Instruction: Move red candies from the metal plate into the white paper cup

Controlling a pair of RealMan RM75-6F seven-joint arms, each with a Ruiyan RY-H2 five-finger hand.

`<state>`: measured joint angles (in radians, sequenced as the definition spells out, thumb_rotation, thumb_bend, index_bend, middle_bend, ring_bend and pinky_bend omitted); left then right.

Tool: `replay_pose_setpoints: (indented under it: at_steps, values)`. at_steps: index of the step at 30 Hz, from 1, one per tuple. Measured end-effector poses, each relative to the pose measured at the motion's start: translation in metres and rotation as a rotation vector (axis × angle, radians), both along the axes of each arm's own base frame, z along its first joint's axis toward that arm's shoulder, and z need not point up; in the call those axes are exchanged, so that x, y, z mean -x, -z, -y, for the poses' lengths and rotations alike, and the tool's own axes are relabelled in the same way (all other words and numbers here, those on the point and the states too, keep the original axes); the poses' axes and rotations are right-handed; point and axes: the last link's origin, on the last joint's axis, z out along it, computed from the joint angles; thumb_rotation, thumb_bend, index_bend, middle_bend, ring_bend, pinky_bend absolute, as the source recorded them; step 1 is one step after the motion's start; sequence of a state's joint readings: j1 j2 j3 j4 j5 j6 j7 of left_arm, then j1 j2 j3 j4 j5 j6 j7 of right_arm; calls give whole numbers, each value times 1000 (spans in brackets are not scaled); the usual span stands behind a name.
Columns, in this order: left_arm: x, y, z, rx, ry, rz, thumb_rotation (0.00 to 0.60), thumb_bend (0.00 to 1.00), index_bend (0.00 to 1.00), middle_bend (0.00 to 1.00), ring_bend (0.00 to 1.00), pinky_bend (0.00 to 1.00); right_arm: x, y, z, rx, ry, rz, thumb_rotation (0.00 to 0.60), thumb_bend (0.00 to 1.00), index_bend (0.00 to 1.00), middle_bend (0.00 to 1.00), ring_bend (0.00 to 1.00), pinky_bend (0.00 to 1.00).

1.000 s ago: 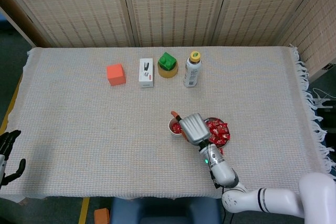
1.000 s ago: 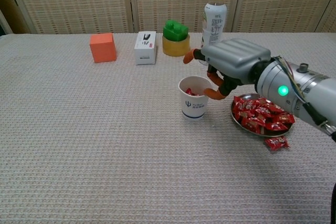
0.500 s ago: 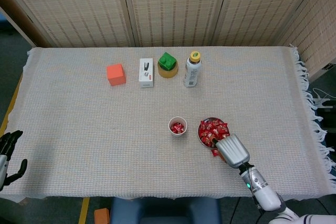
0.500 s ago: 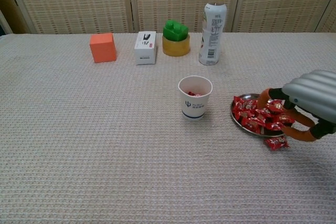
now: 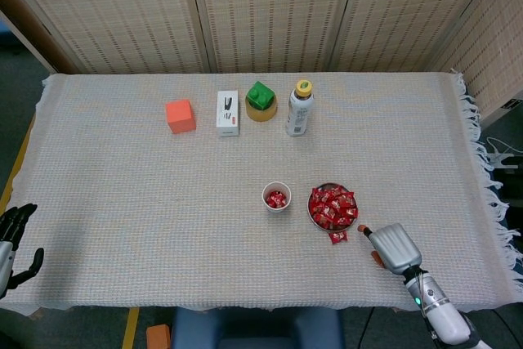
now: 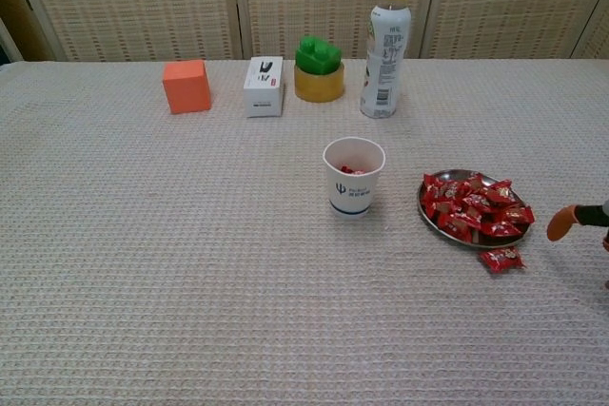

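Candies (image 6: 475,208) mostly remain heaped on the metal plate (image 6: 428,214), few lie in the white paper cup (image 6: 353,177), and the right hand (image 5: 395,247) hangs beside, fingers' state unclear.

Overhead view as I operate. The white paper cup (image 5: 276,197) stands upright near the table's middle, red candies (image 5: 276,199) visible inside it. Just right of it sits the metal plate (image 5: 313,209), heaped with red candies (image 5: 333,206); one stray candy (image 5: 337,237) lies on the woven tablecloth (image 5: 122,177) beside the plate's near rim. My right hand (image 5: 392,248) hovers right of the plate, apart from it, holding nothing. My left hand (image 5: 11,234) hangs off the table's left edge. Along the far side stand an orange cube (image 5: 180,115), a white box (image 5: 228,114), a green block on a yellow ring (image 5: 261,101), and a yellow-capped bottle (image 5: 299,109).
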<state>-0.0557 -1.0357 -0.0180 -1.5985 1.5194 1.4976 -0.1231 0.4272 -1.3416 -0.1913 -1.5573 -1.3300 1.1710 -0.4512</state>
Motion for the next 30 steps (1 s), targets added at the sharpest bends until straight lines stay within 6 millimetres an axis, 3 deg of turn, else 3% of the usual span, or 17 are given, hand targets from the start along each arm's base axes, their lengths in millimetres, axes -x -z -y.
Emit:
replay_pose_setpoints:
  at_steps: [9,30]
  values:
    - [1,-1,-1,0,0,2,600,482,0,44,4,226,4,14,8,-28,32,-3,600,293,264,825,853,1000]
    - [1,-3,0,-6,0,8,600,482,0,44,4,226,-22,31,34,-25,4,54,600,294,259,826,853,1000]
